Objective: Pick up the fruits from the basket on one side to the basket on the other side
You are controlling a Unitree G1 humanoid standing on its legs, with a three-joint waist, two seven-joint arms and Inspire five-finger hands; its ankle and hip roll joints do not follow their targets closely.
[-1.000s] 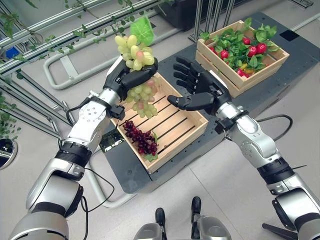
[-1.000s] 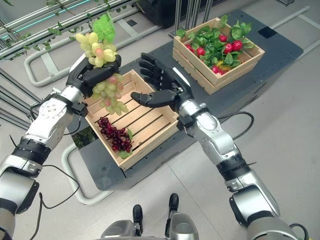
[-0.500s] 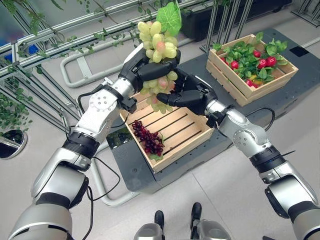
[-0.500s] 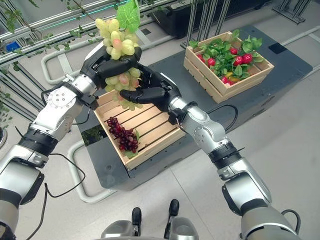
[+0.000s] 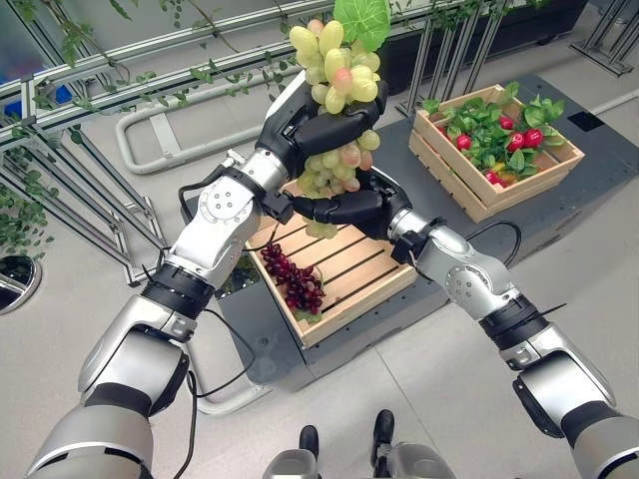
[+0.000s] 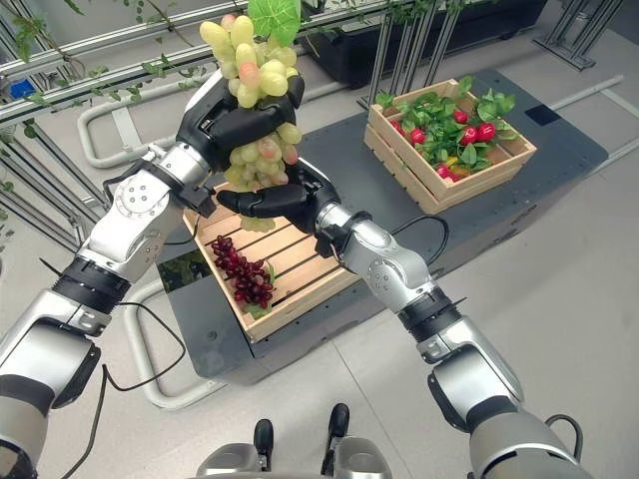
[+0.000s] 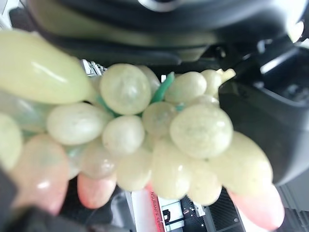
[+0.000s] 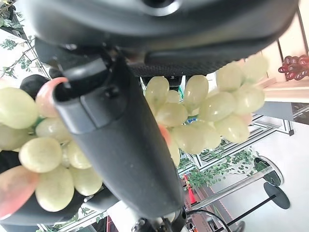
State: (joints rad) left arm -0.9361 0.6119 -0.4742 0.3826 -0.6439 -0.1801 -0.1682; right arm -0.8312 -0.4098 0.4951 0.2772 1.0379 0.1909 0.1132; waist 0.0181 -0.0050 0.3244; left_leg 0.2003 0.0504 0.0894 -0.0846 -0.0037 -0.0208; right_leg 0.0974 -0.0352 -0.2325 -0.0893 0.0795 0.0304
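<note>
Looking down from the left eye view, the near basket (image 5: 344, 284) holds a dark red grape bunch (image 5: 295, 281), and the far basket (image 5: 494, 150) holds red fruits among green leaves (image 5: 499, 118). The left hand (image 5: 319, 130) grips the green grape bunch (image 5: 334, 75) above the near basket, fingers curled round its middle. The right hand (image 5: 344, 208) is just under it, touching the lower grapes.

From the right wrist view, its thumb (image 8: 120, 140) crosses the bunch; whether its fingers grasp, I cannot tell.
</note>
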